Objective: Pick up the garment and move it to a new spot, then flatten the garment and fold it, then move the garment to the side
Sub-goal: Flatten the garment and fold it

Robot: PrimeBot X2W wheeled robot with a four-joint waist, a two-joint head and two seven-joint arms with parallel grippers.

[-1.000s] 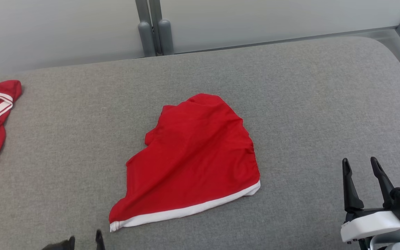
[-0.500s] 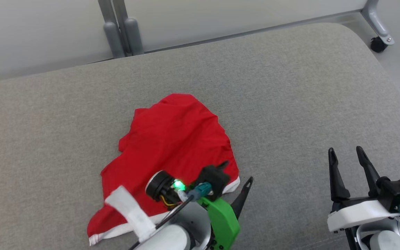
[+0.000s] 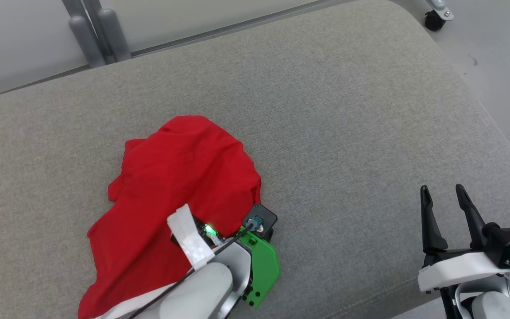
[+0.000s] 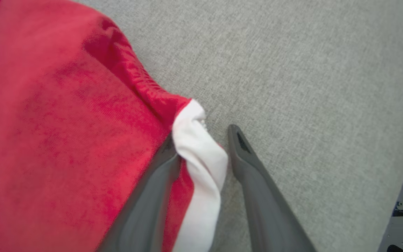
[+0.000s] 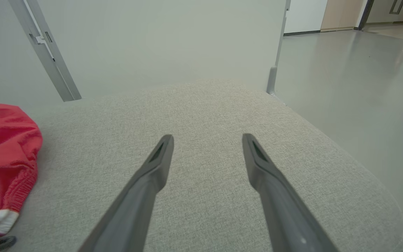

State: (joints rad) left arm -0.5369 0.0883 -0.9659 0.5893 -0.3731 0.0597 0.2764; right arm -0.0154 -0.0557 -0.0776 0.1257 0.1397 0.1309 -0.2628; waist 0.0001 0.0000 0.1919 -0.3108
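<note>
Though ajar, left gripper [image 4: 201, 136] astride garment [image 4: 65, 122]

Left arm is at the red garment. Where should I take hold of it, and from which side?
Grip the white-hemmed corner of the red garment, coming in low from the bare grey cushion beside it. That corner bunches up off the surface and sits between the open jaws of the left gripper, so closing there should catch it. The flat red middle offers no edge.

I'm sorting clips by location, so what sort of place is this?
Probably an indoor lab or office test area: a grey padded table, a pale partition on metal legs with a caster, and smooth grey floor.
</note>
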